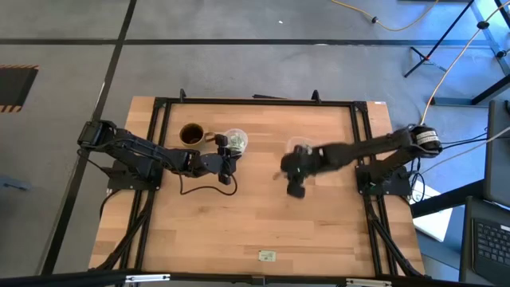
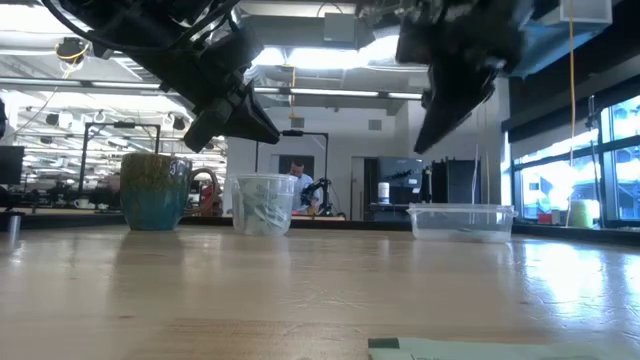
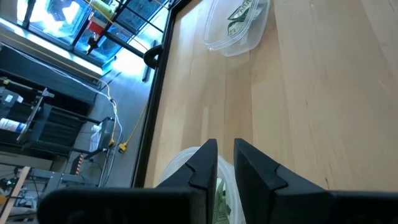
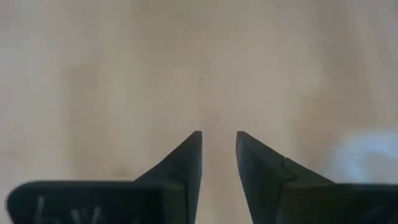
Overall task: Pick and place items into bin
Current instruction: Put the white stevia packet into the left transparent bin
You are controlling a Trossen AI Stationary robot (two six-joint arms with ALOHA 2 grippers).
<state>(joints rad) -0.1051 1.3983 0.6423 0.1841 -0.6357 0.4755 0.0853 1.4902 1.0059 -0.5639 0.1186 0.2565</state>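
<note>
Green-white packets [image 3: 219,198] in cup under left gripper [image 3: 225,155], narrowly parted | right gripper [image 4: 219,144] spread, empty

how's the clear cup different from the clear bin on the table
The clear cup stands tall and narrow beside the mug; the clear bin is low and wide, apart on the other side. The left tool hangs over the cup, while the right tool is over bare wood. Both are see-through plastic holding green-and-white packets.
</note>
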